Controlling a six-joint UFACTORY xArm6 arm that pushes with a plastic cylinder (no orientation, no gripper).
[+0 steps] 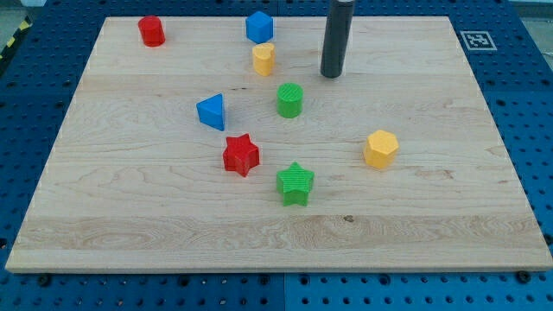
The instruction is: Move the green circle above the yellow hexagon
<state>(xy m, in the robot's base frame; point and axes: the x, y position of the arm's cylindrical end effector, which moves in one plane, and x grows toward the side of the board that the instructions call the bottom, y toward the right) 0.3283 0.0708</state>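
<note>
Wooden board (130, 207): green circle (289, 100) lower-left of my tip (332, 74)

Robotics lab: wooden board (130, 216) on blue perforated bench (536, 130), fiducial marker (478, 40).

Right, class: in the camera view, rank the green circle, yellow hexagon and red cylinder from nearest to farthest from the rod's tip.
From my tip:
1. green circle, just below, toward the view's left.
2. yellow hexagon, lower, toward the view's right.
3. red cylinder, far off at the view's top left.
</note>
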